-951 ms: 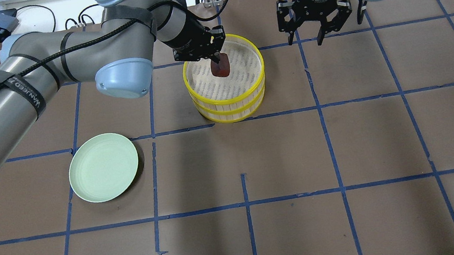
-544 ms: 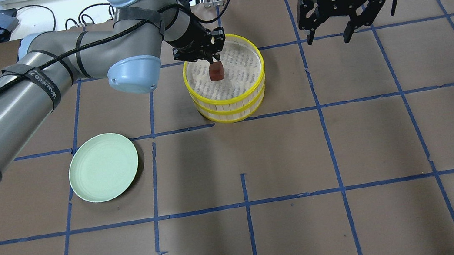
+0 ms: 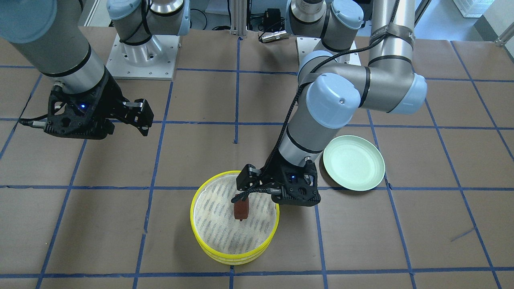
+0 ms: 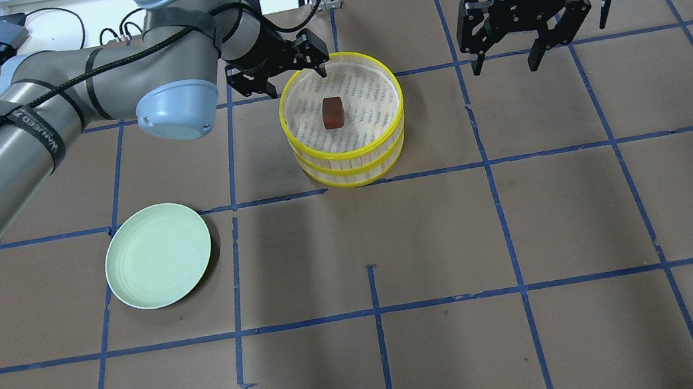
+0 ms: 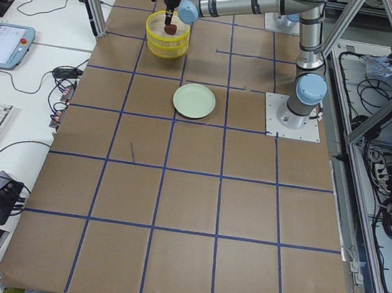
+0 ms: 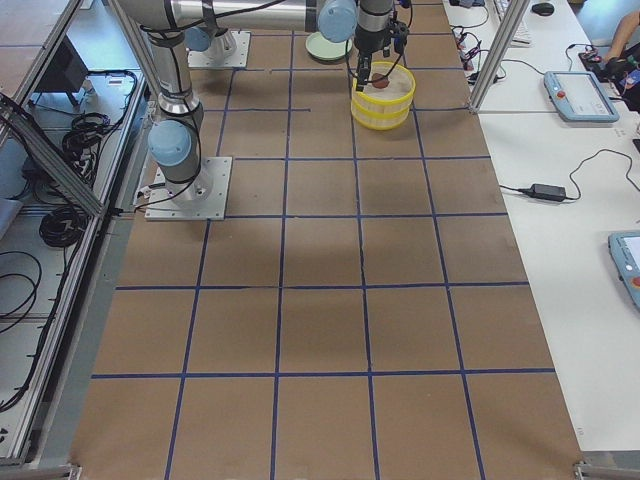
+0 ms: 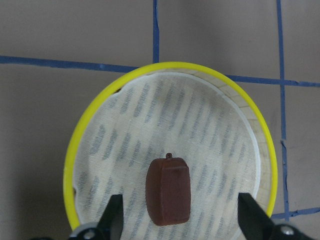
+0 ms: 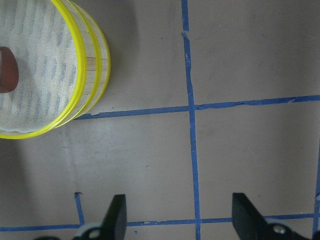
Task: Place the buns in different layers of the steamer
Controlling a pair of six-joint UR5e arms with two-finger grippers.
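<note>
Reddish-brown bun (image 4: 332,113) lies near the middle of the white cloth floor in the top layer of the yellow-rimmed steamer (image 4: 352,164), with nothing gripping it. Left gripper (image 4: 294,79) hovers over the steamer's far rim, jaws spread wide and empty. Right gripper (image 4: 504,60) hangs above the table (image 4: 524,224), well apart from the steamer, jaws likewise wide. A pale green plate (image 4: 158,255) sits well apart.

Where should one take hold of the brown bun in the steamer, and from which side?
Grip the brown bun across its narrow width, on the two long sides, coming straight down. It lies flat near the middle of the top tray of the steamer, and the raised yellow rim would likely block a sideways approach.
</note>
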